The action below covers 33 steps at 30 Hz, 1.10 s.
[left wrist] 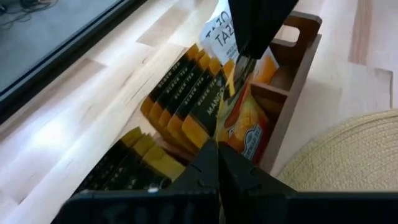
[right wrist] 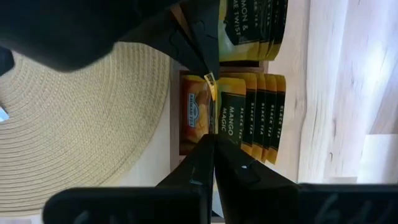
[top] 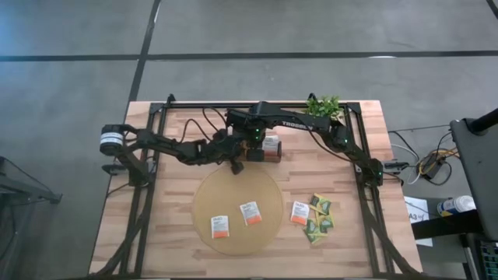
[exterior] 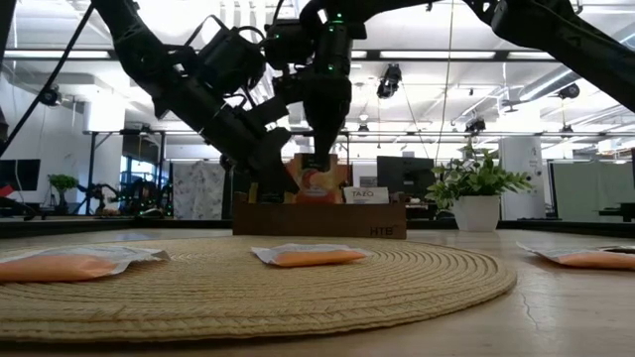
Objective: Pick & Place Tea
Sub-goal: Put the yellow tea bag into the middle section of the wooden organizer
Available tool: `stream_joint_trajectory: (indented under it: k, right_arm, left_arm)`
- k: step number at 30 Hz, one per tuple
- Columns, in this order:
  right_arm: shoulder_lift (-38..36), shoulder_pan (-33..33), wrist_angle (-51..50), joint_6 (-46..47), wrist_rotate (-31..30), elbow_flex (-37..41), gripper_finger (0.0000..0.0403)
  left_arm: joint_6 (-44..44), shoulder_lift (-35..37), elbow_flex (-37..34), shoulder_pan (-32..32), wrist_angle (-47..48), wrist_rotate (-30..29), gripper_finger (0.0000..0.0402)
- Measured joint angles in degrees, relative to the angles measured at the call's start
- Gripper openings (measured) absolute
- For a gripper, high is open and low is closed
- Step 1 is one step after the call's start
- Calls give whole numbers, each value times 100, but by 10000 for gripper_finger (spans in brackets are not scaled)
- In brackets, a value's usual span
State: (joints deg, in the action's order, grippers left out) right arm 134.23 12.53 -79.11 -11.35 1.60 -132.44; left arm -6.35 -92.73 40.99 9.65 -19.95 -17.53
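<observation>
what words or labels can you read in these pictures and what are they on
"MANGO MAGIC" and "BLACK TEA": on the yellow and black sachets standing in the tray.
"TAZO": on a white sachet in the tray, low view.
"TROSSEN": on the right arm, high view.
"HTE": on the tray's front wall, partly readable.
Print on the orange sachets on the mat is too small to read.

Two dark jointed arms (top: 187, 148), green indicator lights.

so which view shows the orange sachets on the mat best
The high view: both orange-and-white sachets lie flat on the round mat. The low view shows them edge-on; the wrist views miss them.
</observation>
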Motion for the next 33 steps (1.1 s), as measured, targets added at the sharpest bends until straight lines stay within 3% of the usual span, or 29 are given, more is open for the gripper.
stream_joint_trajectory:
  k: [13,23,33]
  right_arm:
    - [-2,7,-127,-17,-20,98,9]
    - [-1,9,-151,-24,-201,188,9]
    - [13,9,22,-95,-195,280,9]
  left_arm:
    - [-383,96,2,-17,172,291,9]
    - [-522,123,2,-15,176,293,98]
    - [-955,1119,17,-160,1334,277,114]
